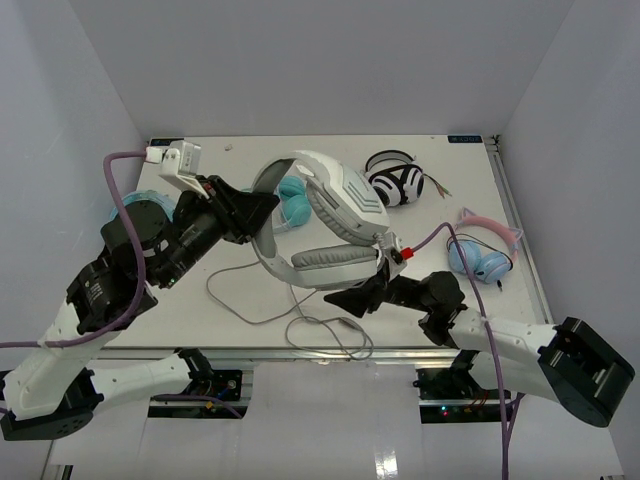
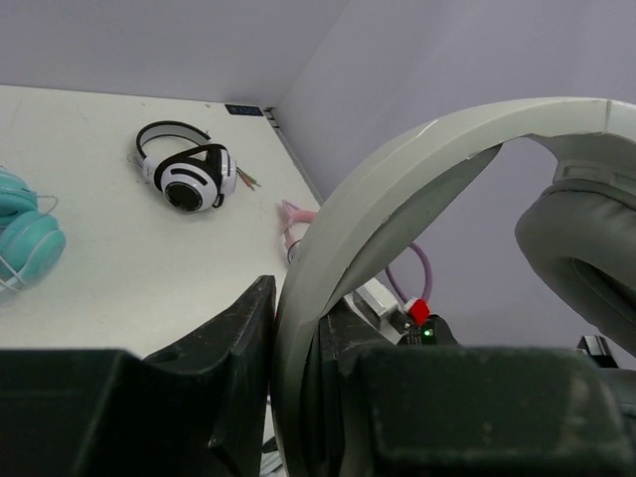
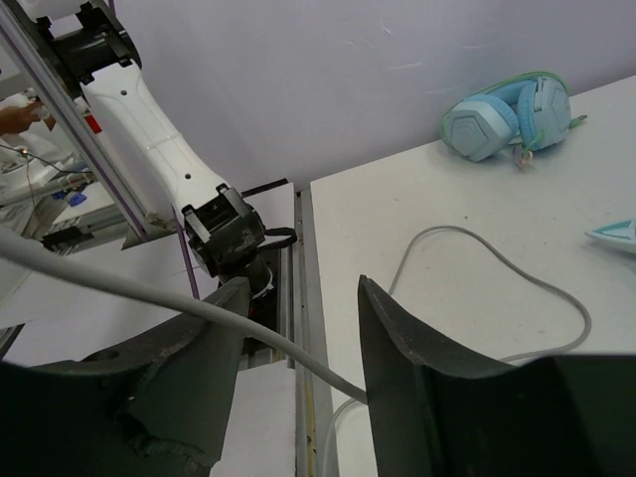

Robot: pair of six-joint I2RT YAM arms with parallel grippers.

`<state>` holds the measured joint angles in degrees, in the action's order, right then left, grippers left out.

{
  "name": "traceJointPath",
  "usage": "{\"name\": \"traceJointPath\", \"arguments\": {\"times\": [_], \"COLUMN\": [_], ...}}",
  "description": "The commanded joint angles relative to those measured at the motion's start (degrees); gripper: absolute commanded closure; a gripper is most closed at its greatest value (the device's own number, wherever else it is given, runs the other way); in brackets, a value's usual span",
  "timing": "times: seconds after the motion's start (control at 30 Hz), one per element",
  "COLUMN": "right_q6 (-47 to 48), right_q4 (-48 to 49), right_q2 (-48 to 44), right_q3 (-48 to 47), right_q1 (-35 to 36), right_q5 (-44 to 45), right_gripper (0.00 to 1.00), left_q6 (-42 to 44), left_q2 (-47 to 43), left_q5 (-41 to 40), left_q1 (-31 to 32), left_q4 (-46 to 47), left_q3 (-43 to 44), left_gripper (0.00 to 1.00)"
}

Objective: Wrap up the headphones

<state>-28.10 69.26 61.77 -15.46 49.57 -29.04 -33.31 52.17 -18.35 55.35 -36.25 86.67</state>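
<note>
Arching matte-grey headphones (image 1: 345, 205), thin smooth cable (image 3: 99, 279)

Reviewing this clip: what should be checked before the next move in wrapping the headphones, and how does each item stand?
1. The headphones are clamped by the headband in the left gripper: ok.
2. At the right gripper, the cable passes between the jaws: ok.
3. The right gripper is closed on the cable: not ok, jaws apart.
4. Cable slack is free of tangles: cannot tell, loops cross near the table edge.
5. The striped headphones lie clear of the cable: ok.
</note>
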Motion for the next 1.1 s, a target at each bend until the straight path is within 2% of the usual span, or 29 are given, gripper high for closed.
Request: {"name": "traceJointPath", "arguments": {"times": [0.0,0.3,0.47,0.5,0.6,0.63,0.77,0.87,0.97,1.07], "right_q6": [0.24,1.11,0.91,0.6,-0.03,0.06,3.3,6.62,10.44,13.52], "right_q4": [10.44,13.36,14.62,14.98,15.5,15.03,6.55,-1.2,-9.66,-27.7], "right_q2": [3.7,10.3,14.92,15.89,17.16,17.07,13.26,10.0,3.69,-2.83], "right_q3": [-0.62,-2.01,-3.58,-3.74,-3.89,-3.76,-4.15,-5.31,-6.46,-12.81], "right_q1": [1.4,4.56,5.85,5.99,6.11,6.06,5.97,5.97,5.67,4.45], "right_q5": [0.39,0.72,0.76,0.84,1.61,2.49,6.01,8.47,13.35,20.4], "right_gripper": [0.5,0.52,0.57,0.6,0.89,0.92,0.92,0.92,0.92,0.92], "left_q6": [-4.65,-6.32,-7.35,-7.47,-6.12,-4.4,-0.62,0.92,5.48,8.47], "left_q2": [-3.12,-4.97,-6.11,-6.36,-6.9,-6.79,-3.19,-1.66,-0.4,0.07], "left_q5": [3.14,2.62,2.33,2.77,7.61,10.36,30.89,41.75,46.34,46.66], "left_q1": [0.28,0.28,0.28,0.28,0.28,0.28,0.28,0.28,0.28,0.28], "left_q4": [7.76,9.53,10.47,10.8,13.57,14.39,12.24,10.6,5.72,5.12], "left_q3": [-1.59,-3.97,-5.98,-6.26,-7.67,-7.8,-5.97,-6.62,-7.46,-12.77], "left_gripper": [1.0,1.0,1.0,1.0,1.0,1.0,1.0,1.0,1.0,1.0]}}
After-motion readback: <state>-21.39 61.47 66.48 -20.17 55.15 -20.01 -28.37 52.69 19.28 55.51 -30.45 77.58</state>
